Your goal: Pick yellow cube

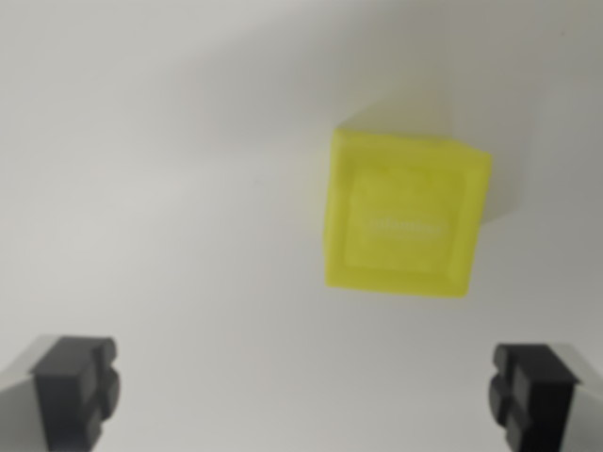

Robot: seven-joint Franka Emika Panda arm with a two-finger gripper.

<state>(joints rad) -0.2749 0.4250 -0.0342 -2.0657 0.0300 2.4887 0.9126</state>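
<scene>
One yellow cube is seen lying on a plain white surface, right of centre in the wrist view and slightly rotated. Nothing is held: the gripper is spread wide, its dark fingertips at the lower corners, well apart from the cube. The pick is judged not yet begun; alignment, descent and closing remain. Faint embossed marking on the cube's top cannot be read.

No legible text, label, brand, number or sign is present. The yellow cube, at 3 o'clock from the frame centre, carries a faint raised line of marking on its top face; blur renders it unreadable.
</scene>
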